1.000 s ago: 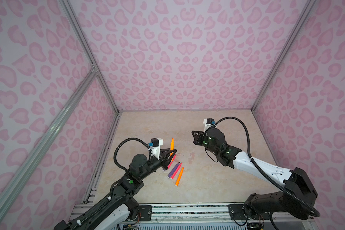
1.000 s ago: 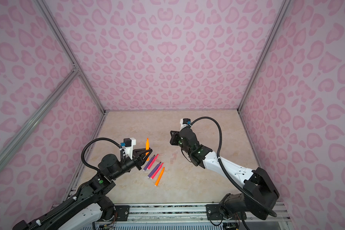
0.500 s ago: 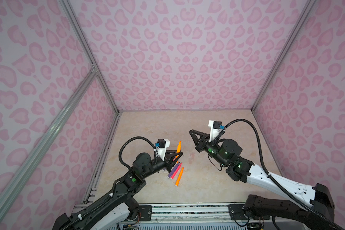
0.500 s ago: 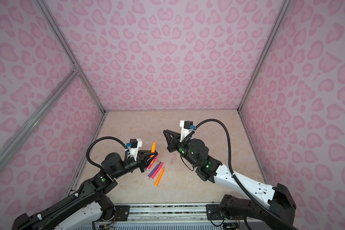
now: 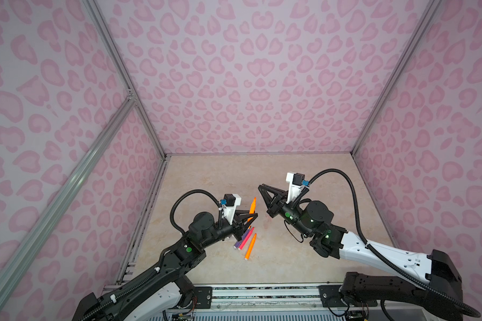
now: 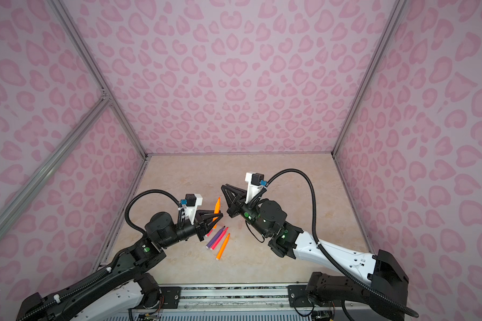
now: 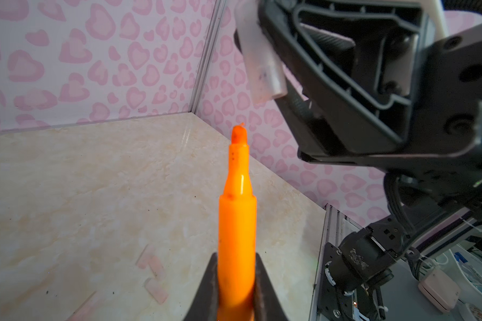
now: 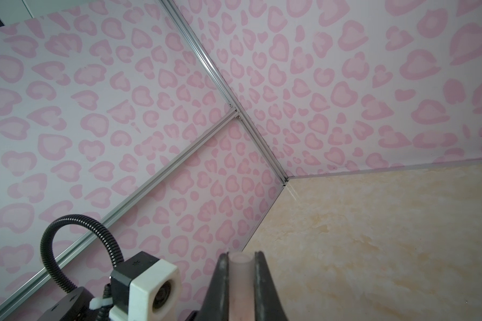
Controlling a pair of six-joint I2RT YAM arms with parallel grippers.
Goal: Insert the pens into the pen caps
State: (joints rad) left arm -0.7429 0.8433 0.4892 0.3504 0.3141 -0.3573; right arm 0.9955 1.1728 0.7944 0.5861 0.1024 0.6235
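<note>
In both top views the desk (image 5: 220, 172) (image 6: 178, 172) is looked down on steeply from high above its near edge, toward its far wall; the whole desk is shared, from far off. The left wrist view is set close behind the left jaws and orange pen (image 7: 237, 222), faced at the desk's far right corner. The right wrist view is set close behind the right jaws and pen cap (image 8: 240, 278), faced at the desk's far left corner.
</note>
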